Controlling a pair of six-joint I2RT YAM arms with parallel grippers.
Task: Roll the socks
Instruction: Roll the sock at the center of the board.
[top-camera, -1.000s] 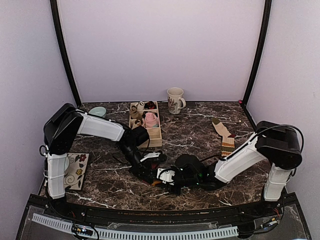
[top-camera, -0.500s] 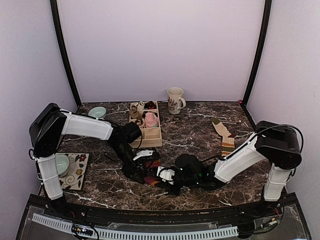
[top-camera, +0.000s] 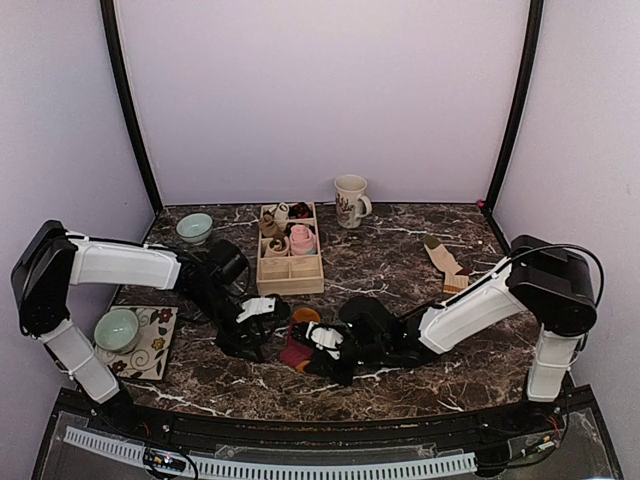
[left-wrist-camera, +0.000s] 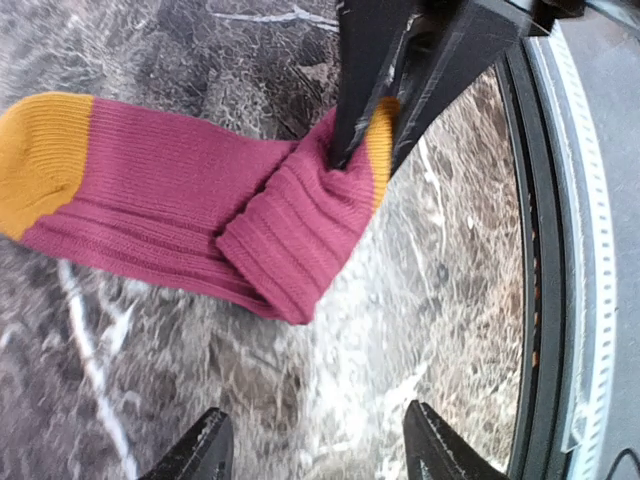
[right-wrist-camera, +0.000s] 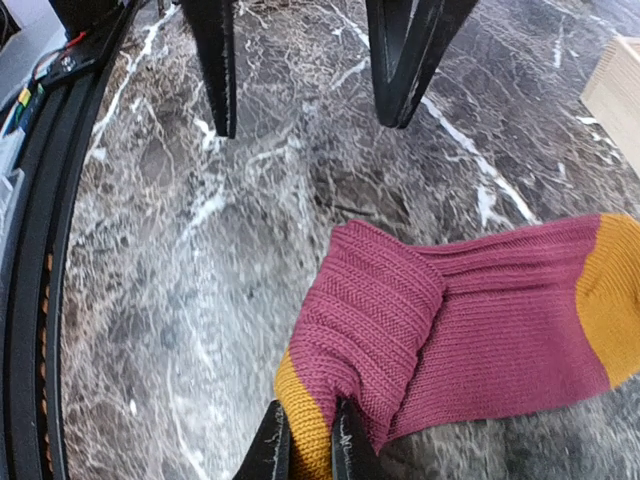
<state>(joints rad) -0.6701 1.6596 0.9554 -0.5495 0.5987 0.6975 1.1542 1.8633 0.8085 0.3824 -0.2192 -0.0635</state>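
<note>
Top external, left hand (top-camera: 266, 311) open, drawn back, right hand (top-camera: 323, 339) pinching maroon sock (top-camera: 296, 354)

maroon sock (right-wrist-camera: 480, 310) toe cropped, box (top-camera: 290, 284) contents tiny

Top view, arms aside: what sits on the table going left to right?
Order: near bowl → far bowl → box → mug → striped sock. The maroon sock lies within the box's span, so it is left out.
</note>
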